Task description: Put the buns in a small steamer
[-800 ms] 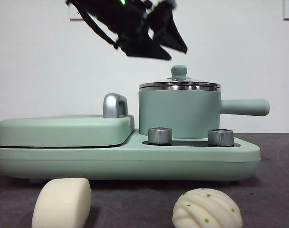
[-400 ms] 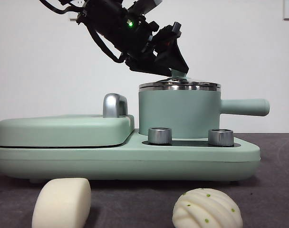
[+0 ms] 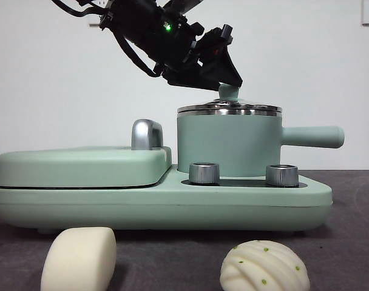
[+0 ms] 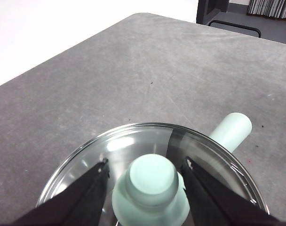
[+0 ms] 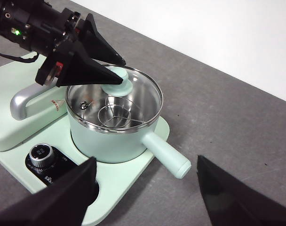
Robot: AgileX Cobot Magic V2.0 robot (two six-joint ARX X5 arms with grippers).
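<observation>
Right now the left tool (image 4: pixel 145 176) straddles the lid's knob (image 4: pixel 150 176) on the small steamer (image 3: pixel 228 145), jaws wide apart either side. Close squarely and lift straight up; both buns (image 3: pixel 79 257) wait on the table (image 3: pixel 342 242) in front, and the right tool (image 5: pixel 145 188) hangs open, clear

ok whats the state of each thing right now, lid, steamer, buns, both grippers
glass lid: on the small steamer, closed
small steamer: upright on the cooker base, no buns inside
smooth bun: on the table in front, untouched
ridged bun: on the table in front, untouched
left gripper: open, jaws either side of the lid knob
right gripper: open, holding nothing, above the table
</observation>
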